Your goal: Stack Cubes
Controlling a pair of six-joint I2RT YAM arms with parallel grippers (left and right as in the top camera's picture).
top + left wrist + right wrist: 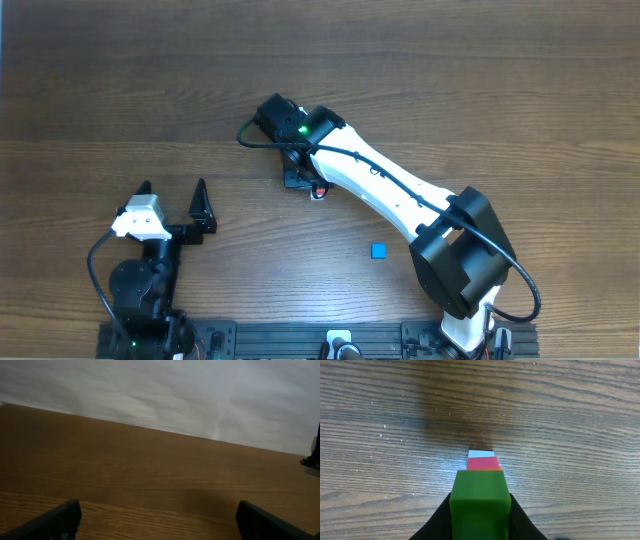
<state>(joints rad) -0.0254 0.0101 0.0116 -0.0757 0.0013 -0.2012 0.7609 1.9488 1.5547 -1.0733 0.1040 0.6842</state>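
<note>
1. The right gripper (480,515) pinched the green cube (480,495) between its fingers. The red cube (483,463) and white cube (481,453) sat just beyond the fingertips, apparently stacked beneath it.
2. An off-centre release could have tipped green off red, and the opening fingers could have knocked the stack over.
3. The left gripper (172,192) hung with fingers spread over the table (480,80). The blue cube (378,250) lay well apart from both grippers, not yet stacked.

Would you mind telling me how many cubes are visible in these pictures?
4: a green cube in the right gripper, a red cube and a pale cube together just beyond it, a blue cube alone on the table. Others may hide under the green one.
</note>
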